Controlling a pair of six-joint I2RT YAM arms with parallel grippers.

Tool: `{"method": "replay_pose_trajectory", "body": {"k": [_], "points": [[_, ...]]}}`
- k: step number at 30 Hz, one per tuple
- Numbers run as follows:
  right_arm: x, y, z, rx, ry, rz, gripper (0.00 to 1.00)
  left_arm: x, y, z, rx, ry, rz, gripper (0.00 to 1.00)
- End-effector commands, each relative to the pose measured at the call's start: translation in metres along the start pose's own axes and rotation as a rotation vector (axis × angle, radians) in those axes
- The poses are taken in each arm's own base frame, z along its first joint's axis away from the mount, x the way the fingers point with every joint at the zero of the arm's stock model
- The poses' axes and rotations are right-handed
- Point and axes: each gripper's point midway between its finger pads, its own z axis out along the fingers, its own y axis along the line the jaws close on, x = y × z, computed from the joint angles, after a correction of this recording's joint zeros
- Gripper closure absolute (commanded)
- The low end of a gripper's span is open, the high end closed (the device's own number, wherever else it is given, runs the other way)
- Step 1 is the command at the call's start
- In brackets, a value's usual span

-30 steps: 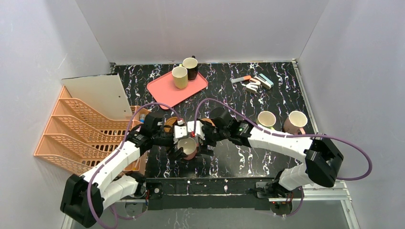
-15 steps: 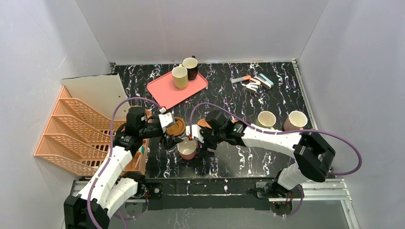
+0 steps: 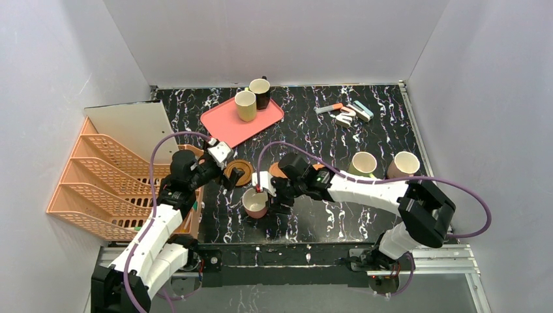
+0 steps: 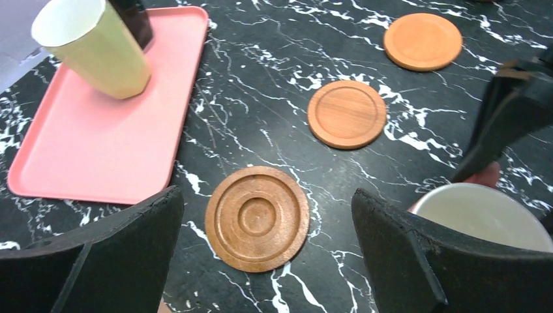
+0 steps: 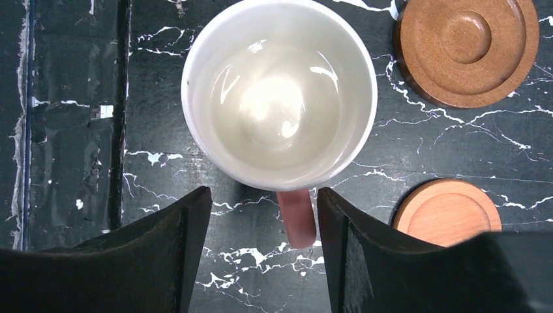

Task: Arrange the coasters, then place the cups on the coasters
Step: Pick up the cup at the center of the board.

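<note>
A pink cup (image 5: 279, 91) stands upright on the black marble table, and its handle (image 5: 297, 218) lies between the fingers of my right gripper (image 5: 263, 195). The jaws are partly closed but open, with the handle near the right finger and a gap on the left. In the top view the cup (image 3: 255, 203) sits just left of that gripper (image 3: 269, 195). My left gripper (image 4: 267, 199) is open and empty above a ringed brown coaster (image 4: 256, 218). Two plainer coasters (image 4: 346, 113) (image 4: 422, 41) lie farther out. A yellow-green cup (image 3: 245, 105) and a dark brown cup (image 3: 261, 92) stand on the pink tray (image 3: 225, 127).
A green cup (image 3: 363, 163) and a pale pink cup (image 3: 404, 166) stand at the right. Orange stacked file trays (image 3: 111, 182) border the table's left side. Small stationery clutter (image 3: 345, 112) lies at the back right.
My left arm has drawn back to the left, away from the pink cup. The right gripper has settled at the cup's handle and its jaws have narrowed.
</note>
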Motion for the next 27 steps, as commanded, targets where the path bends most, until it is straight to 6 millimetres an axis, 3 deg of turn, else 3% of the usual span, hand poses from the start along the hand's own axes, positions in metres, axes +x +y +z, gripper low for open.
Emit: {"method": "replay_pose_trajectory", "body": {"k": [1,5,9,14,20,27], "points": [[-0.010,0.001,0.002,0.022,-0.033,-0.012,0.32,-0.008,0.023,-0.001,-0.114,-0.029,-0.009,0.02],[-0.007,0.004,0.008,0.022,-0.010,-0.023,0.44,-0.007,0.026,-0.001,-0.131,-0.028,-0.013,0.02],[-0.008,0.002,0.009,0.040,-0.009,-0.034,0.76,-0.005,0.026,-0.001,-0.131,-0.029,-0.018,0.02],[-0.009,-0.002,0.006,0.062,-0.009,-0.047,0.97,-0.004,0.025,0.000,-0.126,-0.026,-0.021,0.02],[-0.010,0.002,0.004,0.038,-0.006,-0.051,0.99,-0.003,0.026,0.000,-0.127,-0.026,-0.019,0.02],[-0.034,0.003,-0.019,0.063,-0.071,-0.093,0.99,-0.003,0.025,0.000,-0.126,-0.028,-0.017,0.02]]}}
